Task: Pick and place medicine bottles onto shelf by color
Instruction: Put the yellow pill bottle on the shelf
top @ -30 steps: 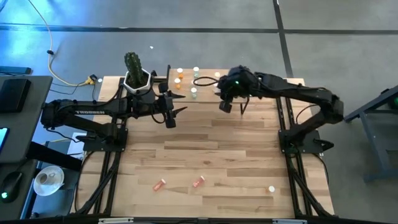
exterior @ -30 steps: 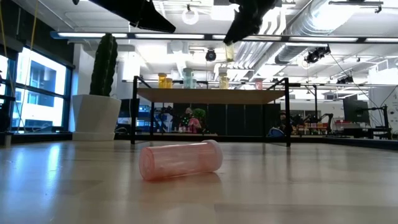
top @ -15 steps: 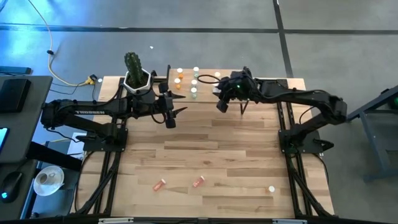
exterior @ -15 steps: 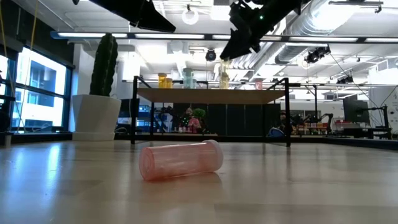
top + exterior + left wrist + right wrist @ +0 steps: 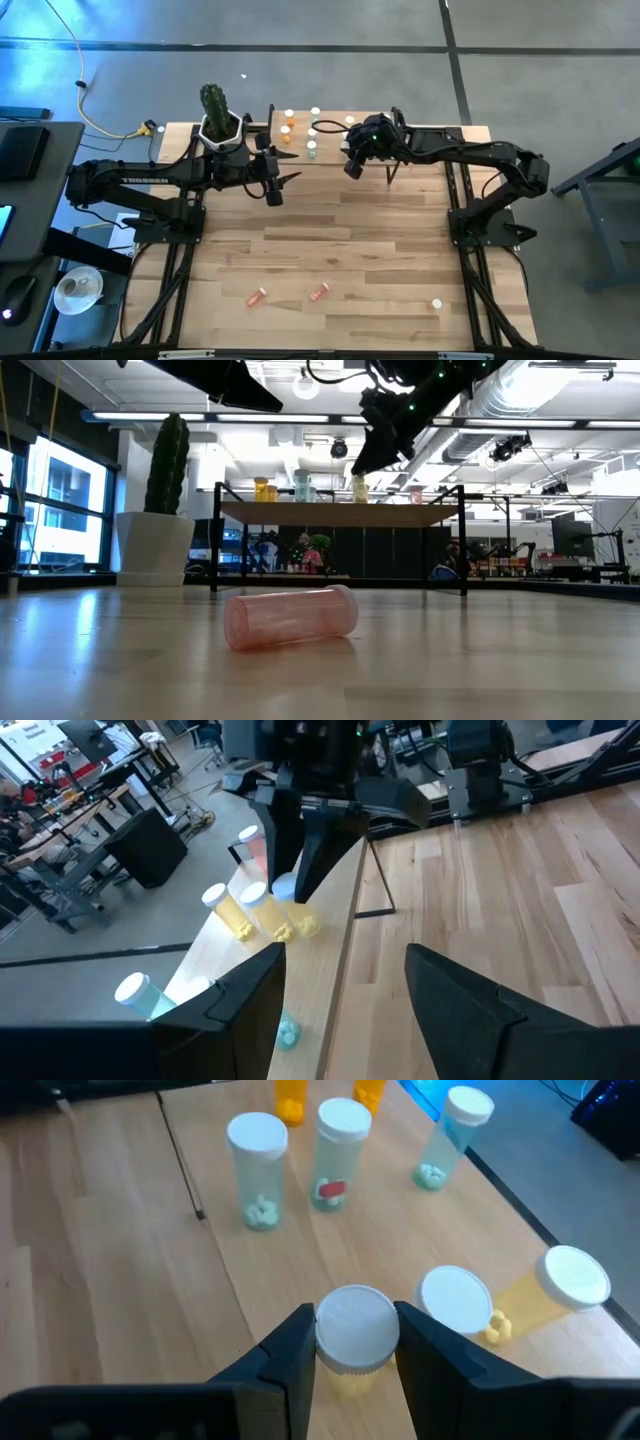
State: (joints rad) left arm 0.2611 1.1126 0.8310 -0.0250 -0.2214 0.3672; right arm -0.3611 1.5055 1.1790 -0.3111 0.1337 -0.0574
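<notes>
We see a yellow bottle (image 5: 355, 1342) with a white cap clamped between the fingers of the right gripper (image 5: 355, 1348). In the high view that gripper (image 5: 352, 160) hangs over the shelf (image 5: 295, 136) at the top middle of the frame. In the low view the shelf (image 5: 340, 515) sits in the middle, far back, with small bottles standing on top.

In the right wrist view, two more yellow bottles (image 5: 500, 1305) sit at the lower right, just beside the held one. Both of them stand upright. Three pale green bottles (image 5: 258, 1170) stand near the top middle, and two orange bottles (image 5: 291, 1100) peek in at the top edge.

Low in the high view, two pink bottles (image 5: 288, 295) lie on the table (image 5: 380, 250) at the bottom middle, well apart from the shelf. In the low view one of them (image 5: 290, 618) lies on its side in the middle. A white cap (image 5: 437, 302) sits at the lower right.

The left gripper (image 5: 283, 180) waits over the table left of the middle, near the shelf's front edge. Its fingers (image 5: 480, 1010) are apart and hold nothing.

A cactus in a white pot (image 5: 218, 122) stands at the upper left.
</notes>
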